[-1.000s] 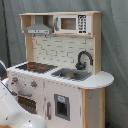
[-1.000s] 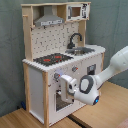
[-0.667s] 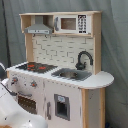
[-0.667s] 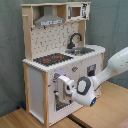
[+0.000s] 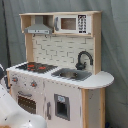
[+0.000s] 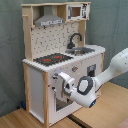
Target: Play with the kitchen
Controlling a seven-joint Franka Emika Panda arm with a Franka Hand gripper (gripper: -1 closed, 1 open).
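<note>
The kitchen [image 5: 60,70] is a white and pale-wood toy unit with a black-red hob [image 5: 36,66], a steel sink [image 5: 72,75], a black tap [image 5: 83,59], a hood [image 5: 39,28] and a microwave [image 5: 70,23]. In the second exterior view the kitchen [image 6: 55,30] stands at the left. My white arm [image 6: 114,67] reaches in from the second exterior view's right. My gripper [image 6: 62,83] is up against the front panel, just below the knobs [image 6: 74,69] and at the top of the oven door [image 6: 64,100]. In the first exterior view only part of the arm [image 5: 12,112] shows, at the bottom left.
The kitchen stands on a wooden table [image 6: 107,112], with a seam between two boards near the second exterior view's bottom middle. A grey curtain [image 5: 115,45] hangs behind. The rounded counter end [image 5: 100,79] juts out beside the sink.
My wrist has risen and shifted a little to the second exterior view's left along the kitchen's front. More of the arm now fills the first exterior view's bottom left corner.
</note>
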